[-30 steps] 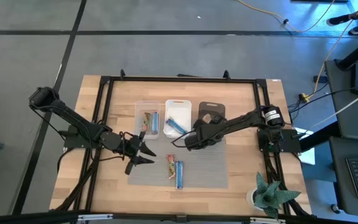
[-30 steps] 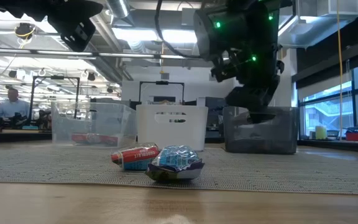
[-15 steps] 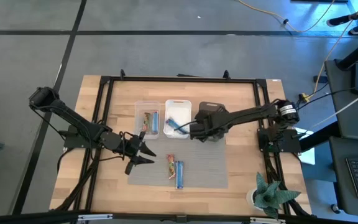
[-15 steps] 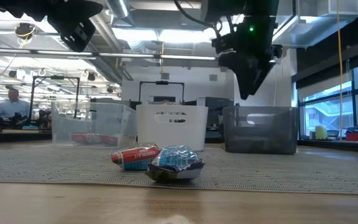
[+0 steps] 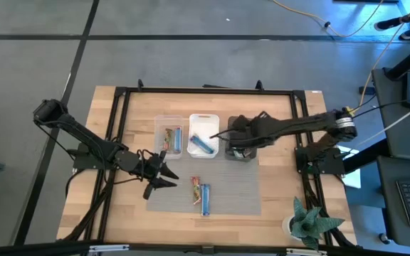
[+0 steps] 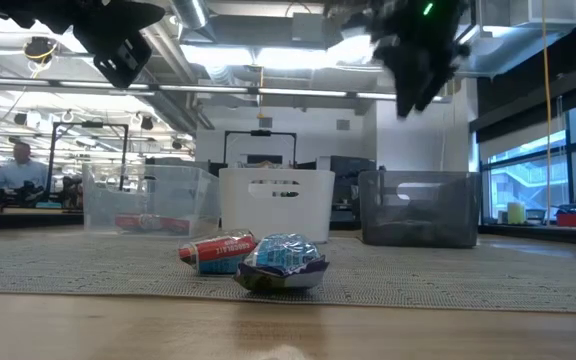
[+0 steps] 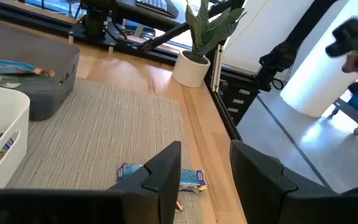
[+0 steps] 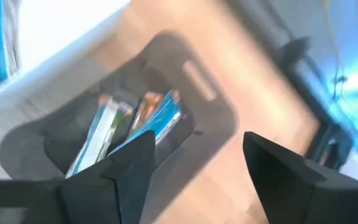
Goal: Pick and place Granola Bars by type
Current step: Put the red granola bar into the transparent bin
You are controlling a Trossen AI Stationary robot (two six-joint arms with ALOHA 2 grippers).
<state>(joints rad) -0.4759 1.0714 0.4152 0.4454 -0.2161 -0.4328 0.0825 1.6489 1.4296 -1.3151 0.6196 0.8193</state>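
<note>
wooden surface with a grey woven mat (image 5: 233, 192): two wrapped granola bars (image 5: 200, 193) lie mid-mat, long axes toward the bins. my left gripper (image 5: 164, 174), fingers spread and empty, is nearer; my right gripper (image 8: 188, 171), wide and empty, hangs over the dark grey bin (image 5: 241, 132). both wrist views show bars inside.

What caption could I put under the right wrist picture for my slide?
The right claw, open and empty, hovers above the dark bin holding granola bars.
</note>
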